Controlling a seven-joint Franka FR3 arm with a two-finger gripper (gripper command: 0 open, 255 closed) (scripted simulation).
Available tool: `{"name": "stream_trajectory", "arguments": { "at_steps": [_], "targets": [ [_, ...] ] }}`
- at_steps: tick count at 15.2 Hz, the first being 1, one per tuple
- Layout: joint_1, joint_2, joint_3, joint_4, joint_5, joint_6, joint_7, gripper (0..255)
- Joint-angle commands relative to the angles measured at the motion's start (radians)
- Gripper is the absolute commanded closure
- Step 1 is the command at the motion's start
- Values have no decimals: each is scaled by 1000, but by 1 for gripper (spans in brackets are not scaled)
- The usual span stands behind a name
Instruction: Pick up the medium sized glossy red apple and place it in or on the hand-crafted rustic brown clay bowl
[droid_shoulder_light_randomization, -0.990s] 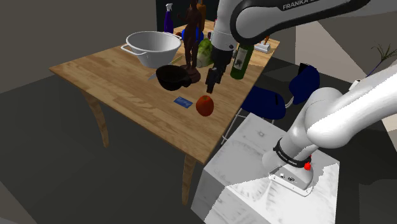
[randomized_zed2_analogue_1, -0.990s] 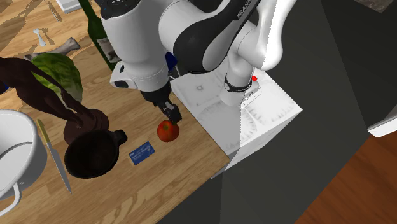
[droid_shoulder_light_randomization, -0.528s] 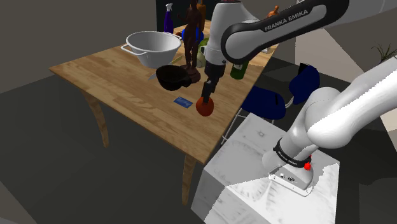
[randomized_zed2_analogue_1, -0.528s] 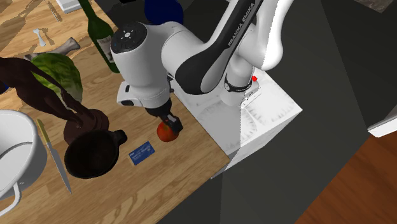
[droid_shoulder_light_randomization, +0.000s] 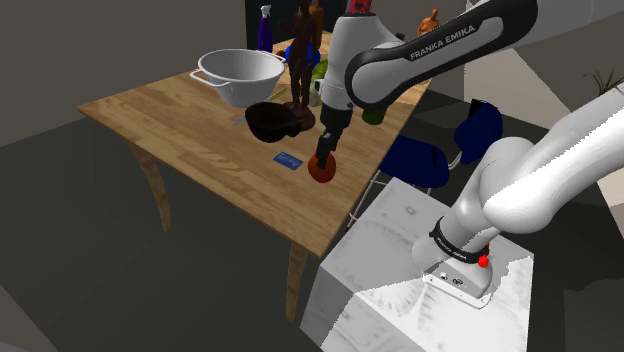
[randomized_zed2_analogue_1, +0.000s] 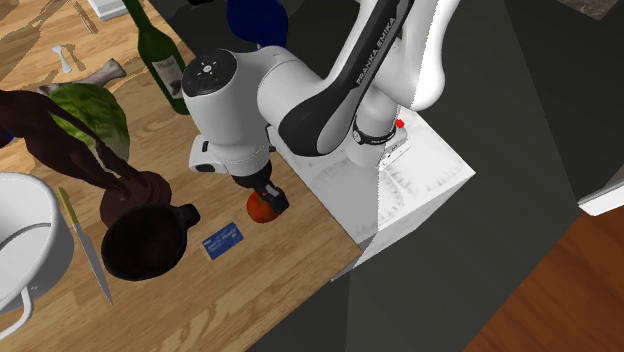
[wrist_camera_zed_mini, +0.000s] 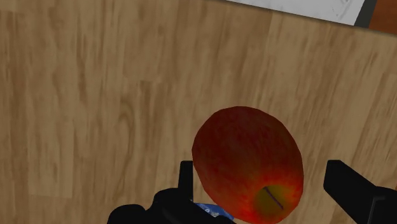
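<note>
red apple (wrist_camera_zed_mini: 248, 159) sits on the wooden counter (droid_shoulder_light_randomization: 170, 115), near the edge by my stand, just beside a blue card (randomized_zed2_analogue_1: 224, 241). my pincer (wrist_camera_zed_mini: 259, 181) is open, straddling it: one finger against its skin, the other apart. dark brown bowl (droid_shoulder_light_randomization: 268, 122) lies beyond the card.

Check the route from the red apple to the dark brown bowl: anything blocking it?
Nothing tall. A flat blue card lies on the table between the apple and the bowl; a lifted apple should clear it. The dark figurine stands right beside the bowl, so watch it. The gripper straddles the apple, fingers open.
</note>
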Motion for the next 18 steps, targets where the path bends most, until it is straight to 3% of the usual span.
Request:
{"name": "stream_trajectory", "arguments": {
  "at_steps": [1, 2, 3, 12, 18],
  "targets": [
    [0, 0, 0, 0, 0, 0, 0, 0],
    [0, 0, 0, 0, 0, 0, 0, 0],
    [0, 0, 0, 0, 0, 0, 0, 255],
    [0, 0, 0, 0, 0, 0, 0, 255],
    [-1, -50, -2, 45, -4, -95, 4, 255]
  ]
}}
